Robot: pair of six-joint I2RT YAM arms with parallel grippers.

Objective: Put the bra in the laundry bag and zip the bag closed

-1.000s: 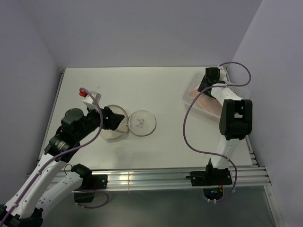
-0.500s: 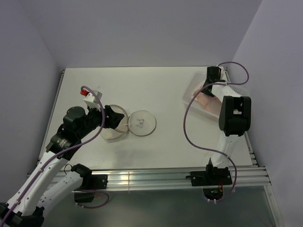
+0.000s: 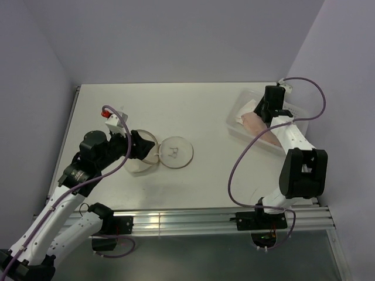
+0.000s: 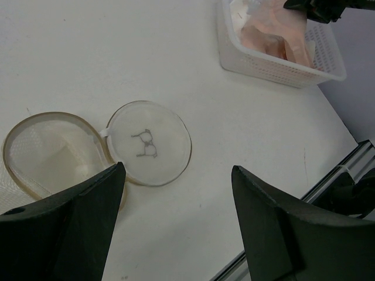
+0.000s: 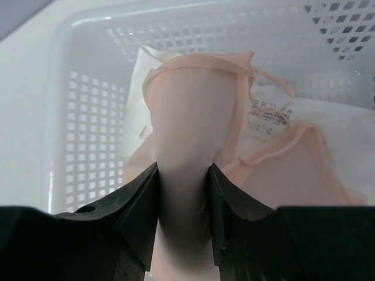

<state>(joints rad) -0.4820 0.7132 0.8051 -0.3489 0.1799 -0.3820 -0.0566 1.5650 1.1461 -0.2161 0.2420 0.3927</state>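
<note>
Firmly, right claw [image 5: 181, 178] pinches the smooth peach bra [image 5: 188, 105] over its perforated bin [image 5: 88, 117]; left claw [image 4: 179, 171] gapes.

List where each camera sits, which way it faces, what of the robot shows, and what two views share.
Top external: above and behind the bases, looking down on the table; both arms show.
Left wrist: on the left arm, facing past the open left hand at the laundry bag and lid.
Right wrist: facing into the basket; the right hand pinches the pink bra.
Shared: both wrist views show basket and pink bra.
</note>
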